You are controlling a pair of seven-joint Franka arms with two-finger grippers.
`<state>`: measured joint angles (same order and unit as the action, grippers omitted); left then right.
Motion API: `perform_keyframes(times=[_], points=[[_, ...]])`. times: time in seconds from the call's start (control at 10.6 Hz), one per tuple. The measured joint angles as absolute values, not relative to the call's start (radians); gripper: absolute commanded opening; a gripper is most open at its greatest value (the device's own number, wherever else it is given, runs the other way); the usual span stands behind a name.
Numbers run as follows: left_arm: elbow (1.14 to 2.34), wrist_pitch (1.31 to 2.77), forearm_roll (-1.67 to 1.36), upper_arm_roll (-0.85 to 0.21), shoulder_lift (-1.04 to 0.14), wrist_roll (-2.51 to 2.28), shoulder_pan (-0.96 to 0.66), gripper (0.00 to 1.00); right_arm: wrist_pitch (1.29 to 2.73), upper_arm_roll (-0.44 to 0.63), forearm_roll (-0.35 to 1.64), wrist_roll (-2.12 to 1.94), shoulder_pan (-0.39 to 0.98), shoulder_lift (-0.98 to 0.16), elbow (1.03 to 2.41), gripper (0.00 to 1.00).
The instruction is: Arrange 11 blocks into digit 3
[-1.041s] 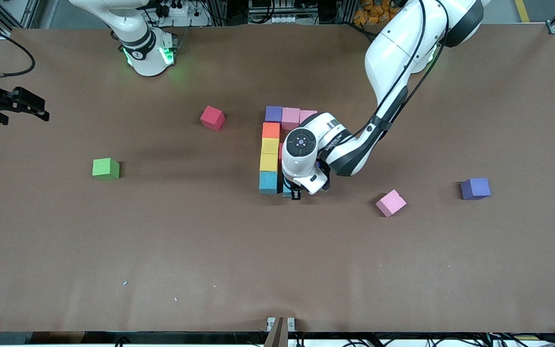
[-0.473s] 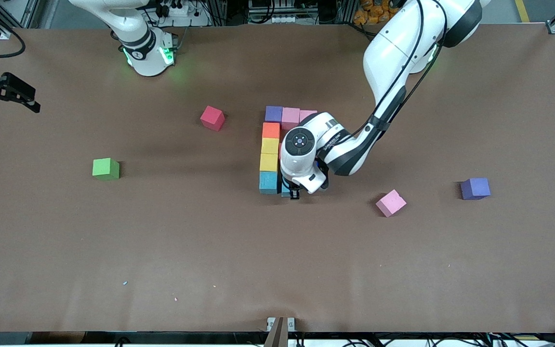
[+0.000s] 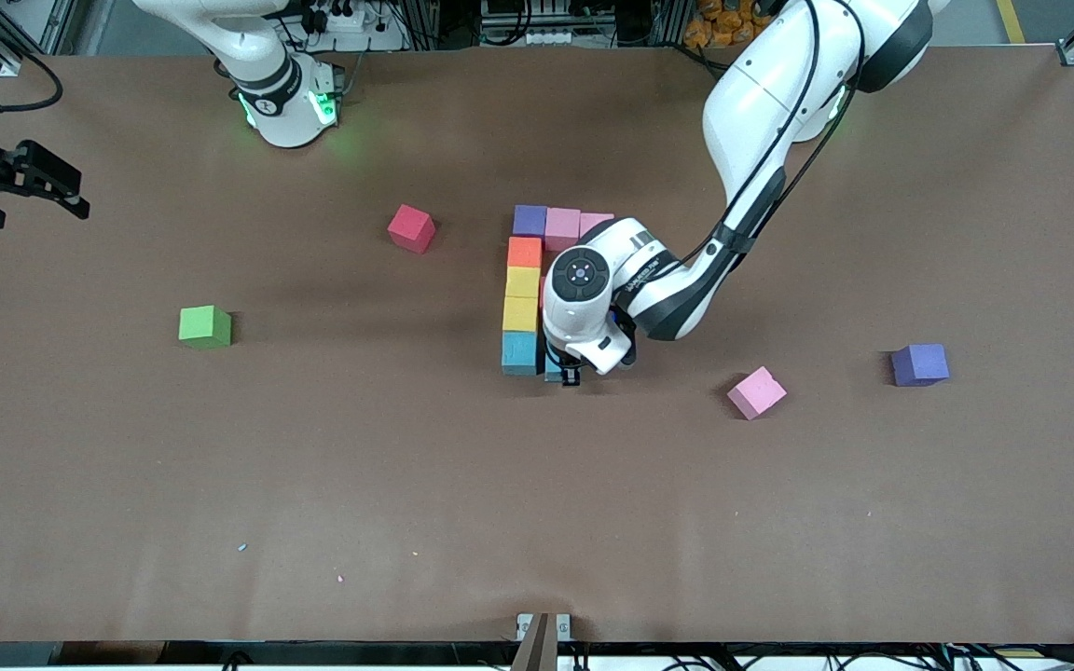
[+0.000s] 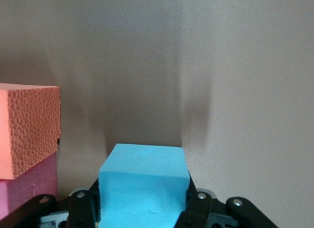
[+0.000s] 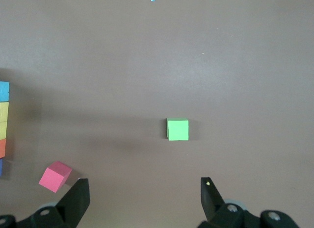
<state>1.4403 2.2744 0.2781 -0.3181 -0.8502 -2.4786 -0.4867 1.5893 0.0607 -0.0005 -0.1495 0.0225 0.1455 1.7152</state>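
A partial figure of blocks lies mid-table: a purple (image 3: 530,220) and two pink blocks (image 3: 562,225) in a row, with a column of orange (image 3: 525,252), two yellow (image 3: 523,281) and a blue block (image 3: 519,352) running toward the front camera. My left gripper (image 3: 567,372) is low beside the column's blue end, shut on a second blue block (image 4: 143,186). An orange block (image 4: 29,130) sits beside a pink one (image 4: 27,189) close by it. Loose blocks: red (image 3: 411,228), pink (image 3: 756,392), purple (image 3: 920,364). My right gripper (image 3: 24,182) hangs open over the right arm's end of the table.
A green cube (image 3: 205,327) sits alone toward the right arm's end, also under the right wrist as the green cube (image 5: 177,129). The left arm's forearm (image 3: 742,121) slants over the table above the figure. Bare brown table (image 3: 537,522) stretches toward the front camera.
The right gripper has drifted a little at its end of the table. The left gripper with the blue block has edged slightly toward the column.
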Motion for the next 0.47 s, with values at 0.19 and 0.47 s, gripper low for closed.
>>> perform_keyframes(times=[0.19, 0.47], points=[[1.437, 2.275, 0.278, -0.318, -0.851, -2.481, -0.487, 0.00, 1.589, 0.057, -0.001, -0.145, 0.023, 0.124, 1.672, 1.00], [1.435, 2.275, 0.278, -0.318, -0.852, -2.482, -0.489, 0.00, 1.578, 0.056, 0.000, -0.145, 0.023, 0.065, 1.598, 1.00]])
